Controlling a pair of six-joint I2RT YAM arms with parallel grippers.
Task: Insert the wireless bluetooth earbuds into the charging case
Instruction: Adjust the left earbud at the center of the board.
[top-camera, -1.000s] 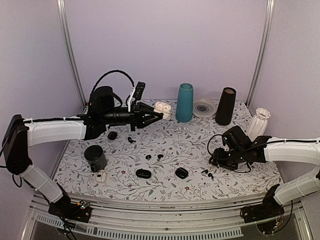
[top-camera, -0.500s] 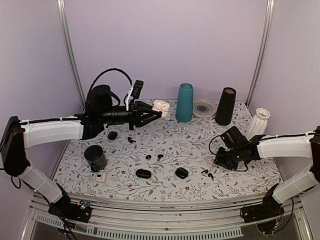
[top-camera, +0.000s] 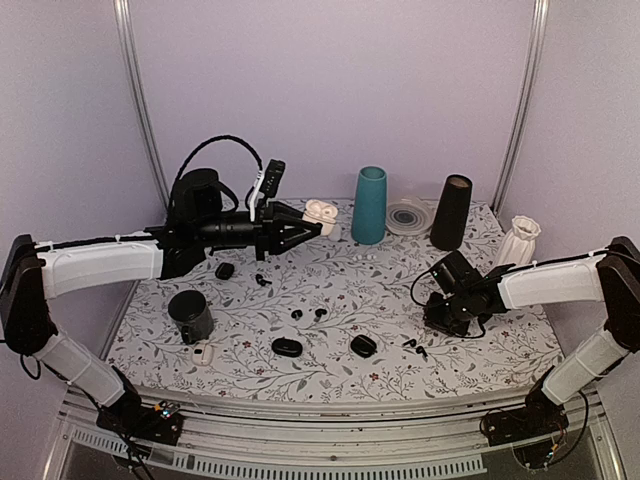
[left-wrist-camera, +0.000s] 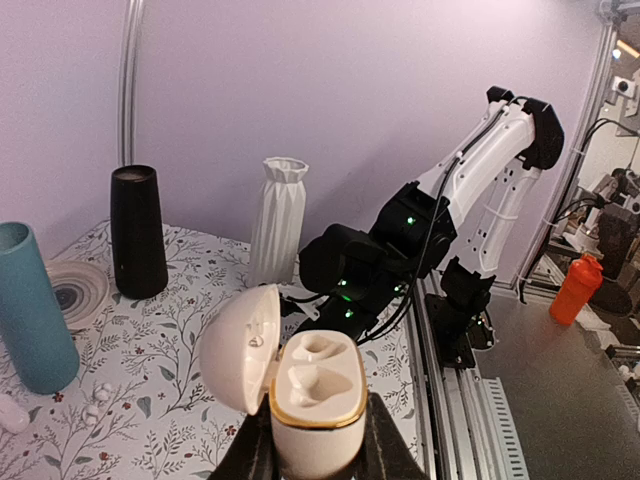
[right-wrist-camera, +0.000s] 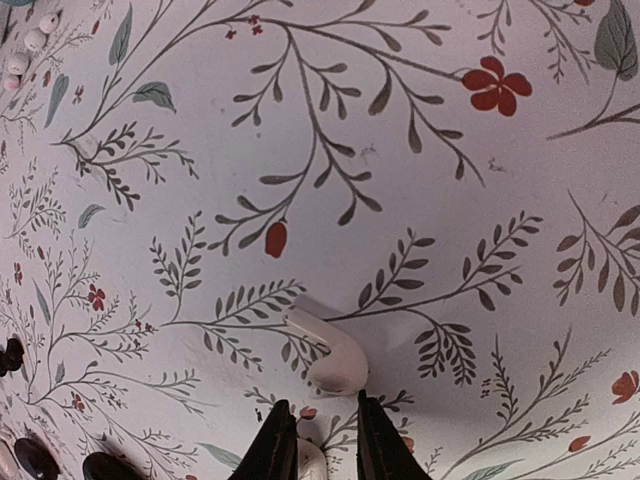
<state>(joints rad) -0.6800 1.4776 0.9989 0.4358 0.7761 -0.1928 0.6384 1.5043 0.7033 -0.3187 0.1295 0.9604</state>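
Observation:
My left gripper (top-camera: 308, 226) is shut on an open white charging case (top-camera: 320, 212), held up above the back left of the table. In the left wrist view the case (left-wrist-camera: 315, 405) stands upright between my fingers, lid swung left, both sockets empty. My right gripper (top-camera: 445, 318) hangs low over the right of the table, fingers close together with a white earbud (right-wrist-camera: 310, 465) showing between them. A second white earbud (right-wrist-camera: 330, 352) lies on the cloth just ahead of the fingertips. Tiny black earbuds (top-camera: 297, 314) lie mid-table, another pair (top-camera: 411, 346) near the right gripper.
Black pebble cases (top-camera: 286, 347) (top-camera: 363, 345) lie near the front, another (top-camera: 224, 270) at the left. A black cup (top-camera: 190, 315), teal vase (top-camera: 368, 205), black vase (top-camera: 451, 212), white ribbed vase (top-camera: 518, 245) and plate (top-camera: 408, 216) stand around. Small black earbuds lie at the back left.
My right gripper has shifted a little left and back over the table. My left gripper has risen slightly, still holding the white case.

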